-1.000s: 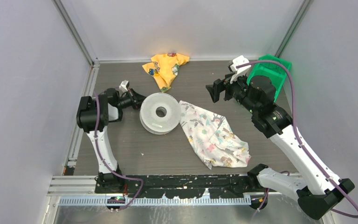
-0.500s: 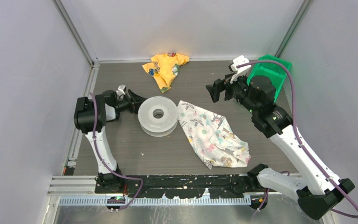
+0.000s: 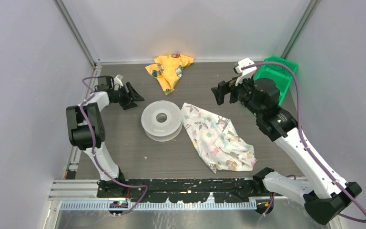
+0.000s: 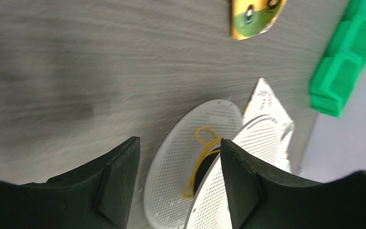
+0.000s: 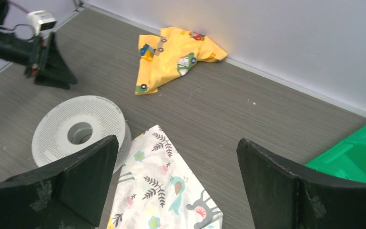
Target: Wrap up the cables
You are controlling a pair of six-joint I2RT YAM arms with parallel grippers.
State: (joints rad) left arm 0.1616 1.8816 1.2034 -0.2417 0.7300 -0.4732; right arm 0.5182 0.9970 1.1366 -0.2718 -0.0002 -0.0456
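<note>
Now that the left gripper (image 3: 133,94) has released and backed away, jaws apart, the yellow cable (image 4: 201,160) lies between the white spool's (image 3: 161,120) rims, seemingly wrapped; the right gripper (image 3: 223,92) hangs wide open.

A crumpled yellow cloth (image 3: 169,69) with small printed pictures is lying at the far edge of the dark wood-grain table (image 3: 138,152), right by the back wall. A white cloth (image 3: 217,138) with a leaf and animal print is spreading from the table's middle toward the near right. A green plastic bin (image 3: 274,72) is sitting in the far right corner, well apart from both cloths.
</note>
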